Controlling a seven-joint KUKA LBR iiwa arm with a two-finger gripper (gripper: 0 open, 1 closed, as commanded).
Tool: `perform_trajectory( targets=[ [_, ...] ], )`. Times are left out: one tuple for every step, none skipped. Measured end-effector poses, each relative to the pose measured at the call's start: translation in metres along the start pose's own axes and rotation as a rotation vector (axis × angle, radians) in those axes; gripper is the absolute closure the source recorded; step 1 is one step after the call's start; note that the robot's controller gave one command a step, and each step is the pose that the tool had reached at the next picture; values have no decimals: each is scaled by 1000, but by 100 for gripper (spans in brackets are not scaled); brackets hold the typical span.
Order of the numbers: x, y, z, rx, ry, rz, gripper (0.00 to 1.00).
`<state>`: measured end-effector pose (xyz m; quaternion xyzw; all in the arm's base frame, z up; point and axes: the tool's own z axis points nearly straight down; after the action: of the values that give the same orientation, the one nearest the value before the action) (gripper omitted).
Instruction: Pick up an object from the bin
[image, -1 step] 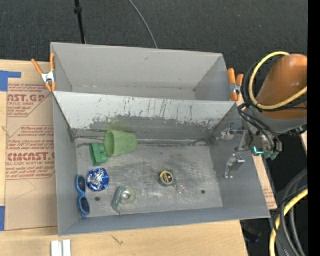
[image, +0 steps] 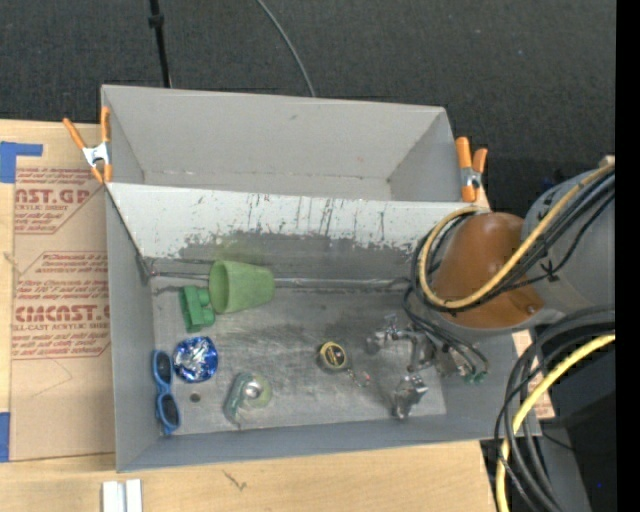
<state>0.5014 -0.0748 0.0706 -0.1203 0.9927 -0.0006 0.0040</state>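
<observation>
Main risk: closing on nothing, judged from the bare floor between the two fingers.
Cause: small round dark-and-gold thing (image: 332, 355) off to the left of the gripper (image: 397, 370), near but apart, not inside the gap.
Second risk: pushing that small thing away with a finger when moving left at this height. Low and flat by the look, so probably hard to catch from the side.
Third risk: scraping a finger along the floor of the bin (image: 300, 215) or knocking the front wall, with the front finger close to the front right corner.
Fingers: spread rather wide, one toward the back and one toward the front, with nothing held.
Height: low in the bin, near the floor by the look; touching or not, cannot tell.
Task's thing: not named by the task. Nearest candidate is the round dark-and-gold thing, on the floor a little right of the middle.
Other candidates: pale green piece with a clear ball (image: 243, 393) at front left; shiny blue ball (image: 195, 358) and blue sunglasses (image: 163, 390) by the left wall; green cup (image: 240, 285) on its side and green block (image: 197, 307) at back left. All well apart from the gripper.
Next move, as a judgement: shift left until the round thing sits between the fingers, then close.
Progress: nothing picked yet.
</observation>
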Motion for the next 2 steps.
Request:
perform_trajectory(
  targets=[
    [-54, 75, -16, -5, 4, -297, 0],
    [-73, 105, -10, -6, 5, -622, 0]
  ],
)
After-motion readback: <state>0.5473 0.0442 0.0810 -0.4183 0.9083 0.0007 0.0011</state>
